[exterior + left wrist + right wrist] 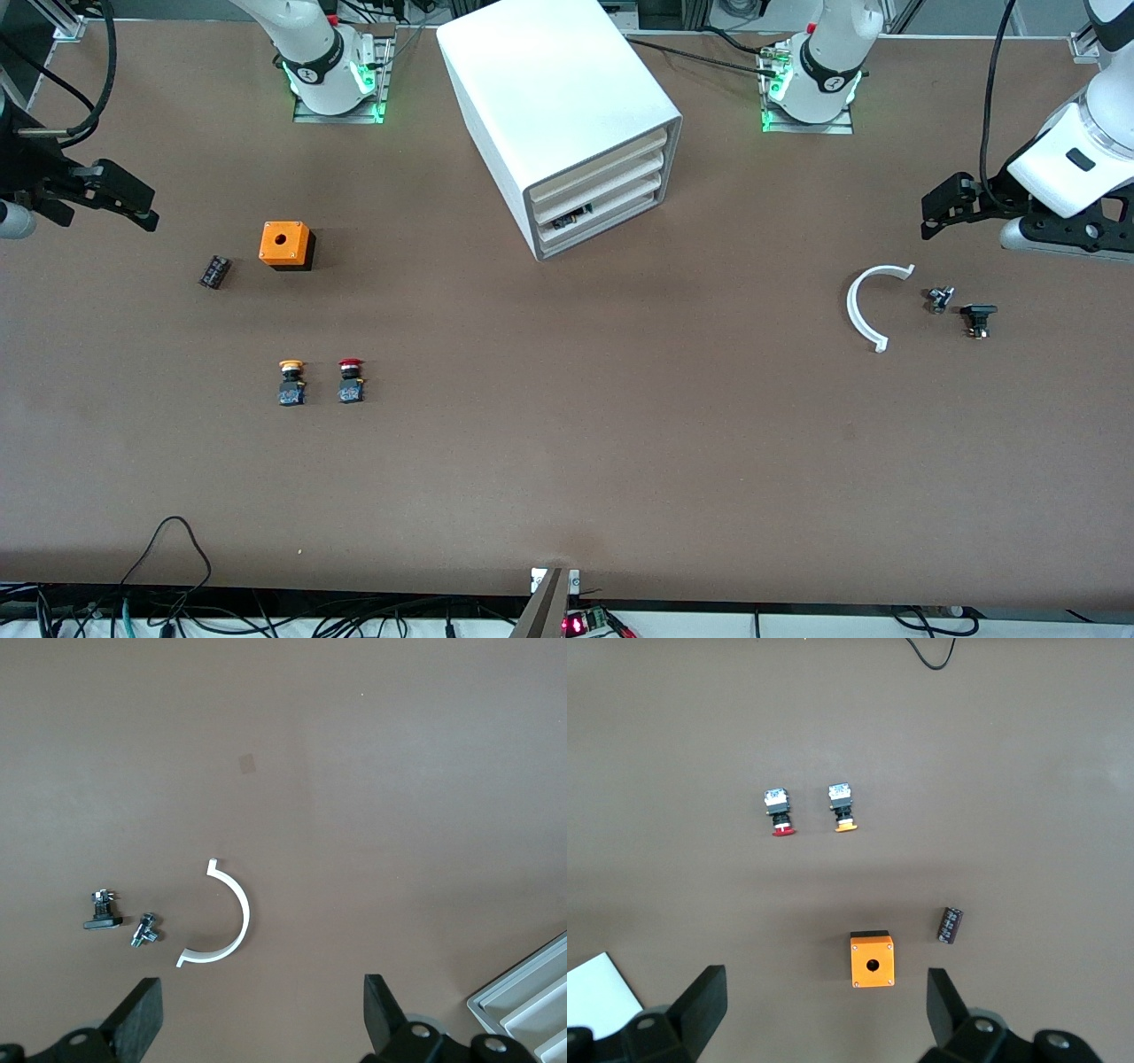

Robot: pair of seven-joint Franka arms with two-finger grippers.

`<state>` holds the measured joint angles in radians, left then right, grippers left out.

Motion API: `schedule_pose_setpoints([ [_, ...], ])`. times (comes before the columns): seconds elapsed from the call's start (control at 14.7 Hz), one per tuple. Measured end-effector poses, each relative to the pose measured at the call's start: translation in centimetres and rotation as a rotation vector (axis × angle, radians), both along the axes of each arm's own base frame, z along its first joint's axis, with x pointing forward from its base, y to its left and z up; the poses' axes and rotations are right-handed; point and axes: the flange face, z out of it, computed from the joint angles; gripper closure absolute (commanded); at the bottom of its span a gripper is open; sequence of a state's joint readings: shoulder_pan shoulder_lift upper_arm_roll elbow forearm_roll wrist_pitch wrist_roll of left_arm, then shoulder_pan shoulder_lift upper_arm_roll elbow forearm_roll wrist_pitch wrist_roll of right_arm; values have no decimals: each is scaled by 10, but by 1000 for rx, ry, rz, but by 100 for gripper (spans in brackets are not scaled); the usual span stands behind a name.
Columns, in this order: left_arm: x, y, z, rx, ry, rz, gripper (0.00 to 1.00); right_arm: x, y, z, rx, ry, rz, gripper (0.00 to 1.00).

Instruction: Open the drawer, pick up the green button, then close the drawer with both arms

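The white cabinet (567,115) stands at the middle of the table between the two arm bases, its stacked drawers (602,190) all pushed in; a corner of it shows in the left wrist view (527,1001). The green-capped button is out of view. My left gripper (943,202) is open and empty, up over the left arm's end of the table; its fingers (142,1014) frame bare table. My right gripper (120,197) is open and empty, up over the right arm's end; its fingers (704,1001) frame bare table.
An orange box with a hole (285,245), a small black part (214,271), an orange-capped button (291,382) and a red-capped button (351,380) lie toward the right arm's end. A white curved piece (866,306) and two small black parts (978,317) lie toward the left arm's end.
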<state>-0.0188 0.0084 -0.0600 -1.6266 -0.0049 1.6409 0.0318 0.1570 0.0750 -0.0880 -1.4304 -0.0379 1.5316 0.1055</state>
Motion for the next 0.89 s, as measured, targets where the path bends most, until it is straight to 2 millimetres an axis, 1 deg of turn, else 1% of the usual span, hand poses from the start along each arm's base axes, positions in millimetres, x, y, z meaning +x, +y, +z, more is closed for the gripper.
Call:
schedule_pose_setpoints([
  [0.48,0,-1,0,0,0,-2,0,1,0,-2,-1,4,-1,0],
  [0.68,-3,-1,-2,2,25,-2,0,7,-2,-2,0,-25,-5,0],
  [0.89,-12,-5,-9,-26,106,-5,0,14,2,-14,-3,-8,0,0],
])
